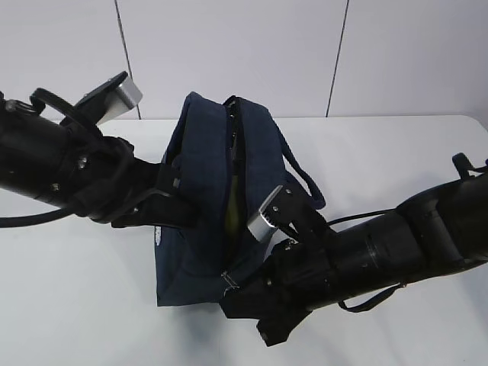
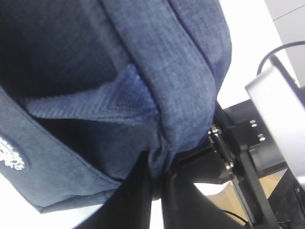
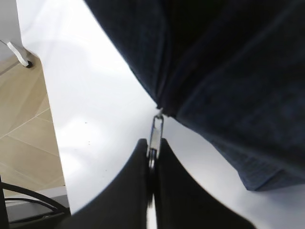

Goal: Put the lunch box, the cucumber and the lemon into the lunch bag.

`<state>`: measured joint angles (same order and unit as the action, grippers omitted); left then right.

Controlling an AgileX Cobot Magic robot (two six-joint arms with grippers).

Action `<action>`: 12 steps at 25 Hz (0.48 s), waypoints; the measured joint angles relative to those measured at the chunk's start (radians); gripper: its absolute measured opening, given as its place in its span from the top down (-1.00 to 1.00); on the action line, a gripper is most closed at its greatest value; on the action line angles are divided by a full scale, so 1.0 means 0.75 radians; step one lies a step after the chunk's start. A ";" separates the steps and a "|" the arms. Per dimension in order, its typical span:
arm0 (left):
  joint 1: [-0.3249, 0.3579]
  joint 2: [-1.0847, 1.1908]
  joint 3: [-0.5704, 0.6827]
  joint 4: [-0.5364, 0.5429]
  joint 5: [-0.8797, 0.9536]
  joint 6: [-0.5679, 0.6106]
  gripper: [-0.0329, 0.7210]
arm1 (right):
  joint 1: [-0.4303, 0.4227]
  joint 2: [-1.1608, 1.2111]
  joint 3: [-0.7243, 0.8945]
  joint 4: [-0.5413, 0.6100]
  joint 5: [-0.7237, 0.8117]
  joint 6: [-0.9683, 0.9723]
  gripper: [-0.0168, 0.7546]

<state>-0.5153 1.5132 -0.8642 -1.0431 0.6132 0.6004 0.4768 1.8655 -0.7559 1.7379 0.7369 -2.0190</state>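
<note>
Nearest, the right end effector (image 3: 151, 164) has its two dark fingers pressed together on the metal ring pull (image 3: 156, 131) of the lunch bag (image 1: 206, 206), at the bag's near end, just above the white counter (image 1: 76, 305). In the right wrist view the pull stands straight up from between the fingertips to the end of the zipper seam, with navy fabric filling the upper right. The right arm reaches in from the right edge of the exterior view, and its own black cable loops over it.

Farther back, the lunch bag sits near the middle of the counter with its top zipper parted along its length. A yellowish-green shape shows through the gap, too dim to name. The left end effector (image 2: 157, 186) comes in from the left and is pinched shut on a fold of fabric at the bag's left side, below a sewn strap tab (image 2: 95, 102). A white logo patch (image 2: 9, 155) marks that side panel.
</note>
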 joint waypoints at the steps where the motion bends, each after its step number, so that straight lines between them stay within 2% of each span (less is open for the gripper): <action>1: 0.000 0.000 0.000 0.000 0.000 0.000 0.91 | 0.000 0.000 0.000 -0.007 0.000 0.002 0.99; 12: 0.000 0.000 0.000 0.002 -0.017 0.000 0.91 | 0.000 -0.057 0.000 -0.077 -0.046 0.057 0.99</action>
<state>-0.5153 1.5132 -0.8642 -1.0413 0.6002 0.6004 0.4768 1.8231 -0.7559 1.6802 0.7027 -1.9762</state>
